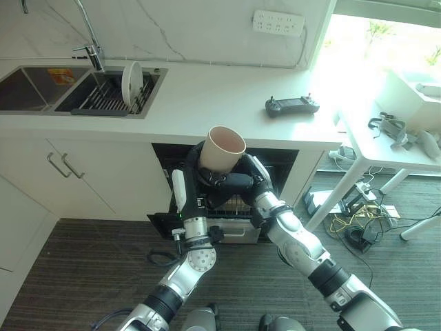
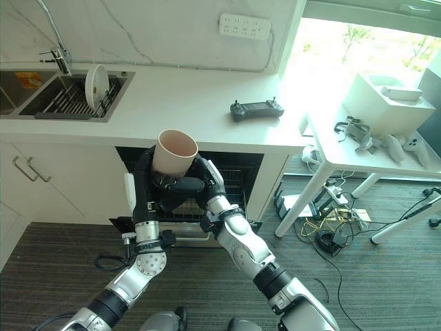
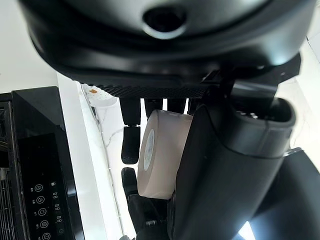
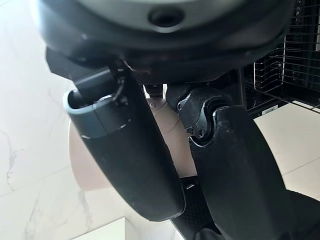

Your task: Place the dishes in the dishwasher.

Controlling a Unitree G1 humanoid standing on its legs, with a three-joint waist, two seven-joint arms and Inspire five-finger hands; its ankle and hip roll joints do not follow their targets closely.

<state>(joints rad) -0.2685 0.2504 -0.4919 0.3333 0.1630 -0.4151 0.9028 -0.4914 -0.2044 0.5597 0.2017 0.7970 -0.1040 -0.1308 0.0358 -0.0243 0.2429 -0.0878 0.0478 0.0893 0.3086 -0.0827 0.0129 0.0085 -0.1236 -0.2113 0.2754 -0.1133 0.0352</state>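
Note:
A beige cup [image 1: 224, 148] stands upright, mouth up, held between both hands in front of the counter edge. My left hand [image 1: 192, 171] wraps its lower left side, fingers curled round it. The right hand [image 1: 242, 181] clasps the base from the right, thumb against the wall of the cup [image 4: 85, 167]. In the left wrist view the cup [image 3: 162, 150] sits between thumb and fingers. Just below and behind stands the open dishwasher [image 1: 162, 222], its wire rack [image 2: 239, 181] pulled out. A white plate [image 1: 131, 83] stands on edge in the sink's drying rack.
The sink [image 1: 41, 86] with its tap lies at the counter's far left. A black controller [image 1: 291, 105] rests on the white counter [image 1: 207, 96]. A white table [image 1: 386, 148] with devices stands to the right, over cables and a power strip [image 1: 351, 221] on the floor.

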